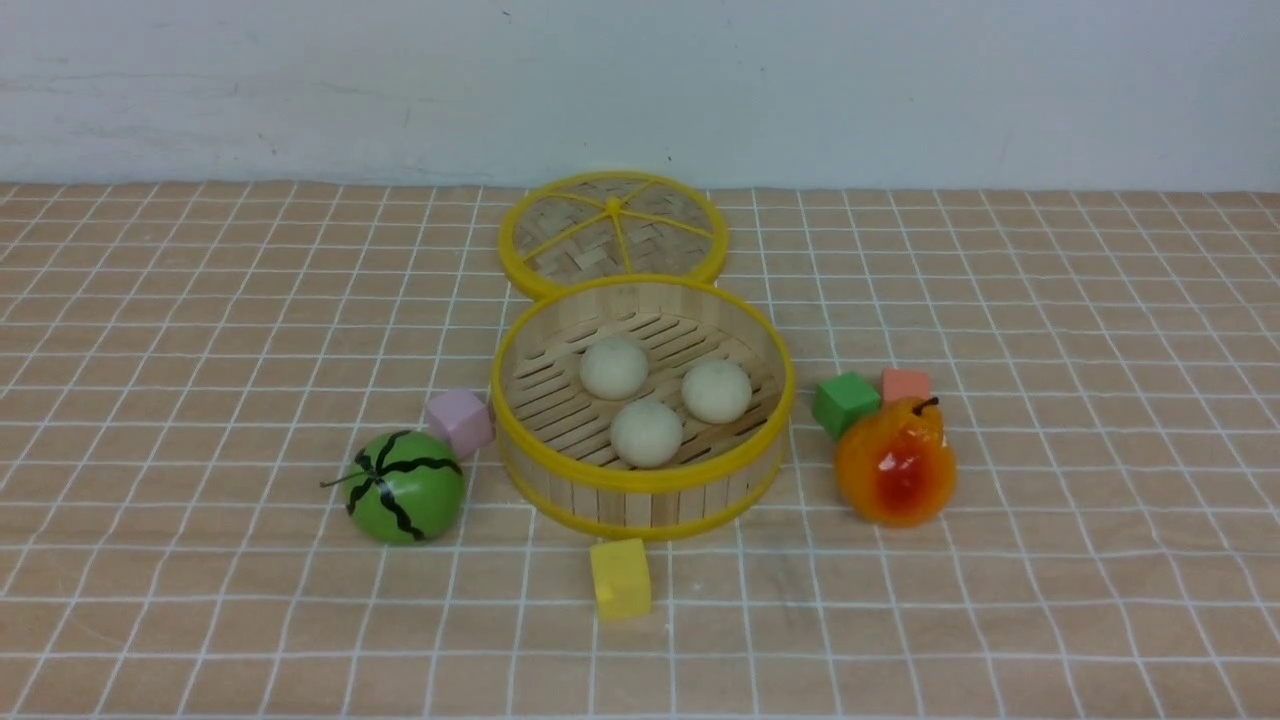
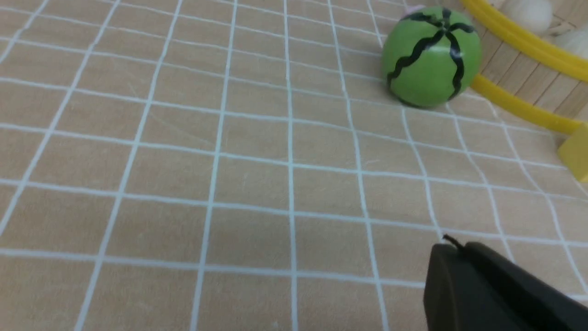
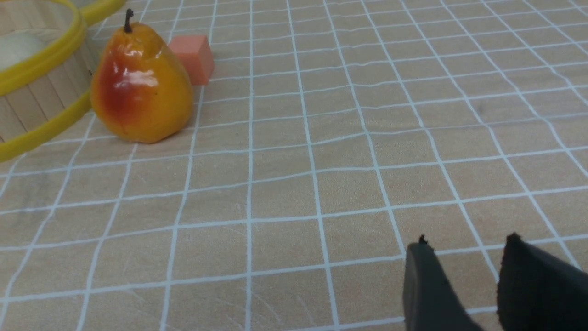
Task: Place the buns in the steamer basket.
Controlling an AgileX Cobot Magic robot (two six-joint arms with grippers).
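Resting in the steamer basket, buns far from closed left tool; right tool parted.

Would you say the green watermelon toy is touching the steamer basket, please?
Apart. In the front view, a strip of checked cloth shows between the watermelon toy and the steamer basket; the pink cube sits nearer that gap.

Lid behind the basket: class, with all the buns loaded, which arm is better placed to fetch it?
Probably right: the right claw stands open, the left claw is shut, and the lid lies roughly central.
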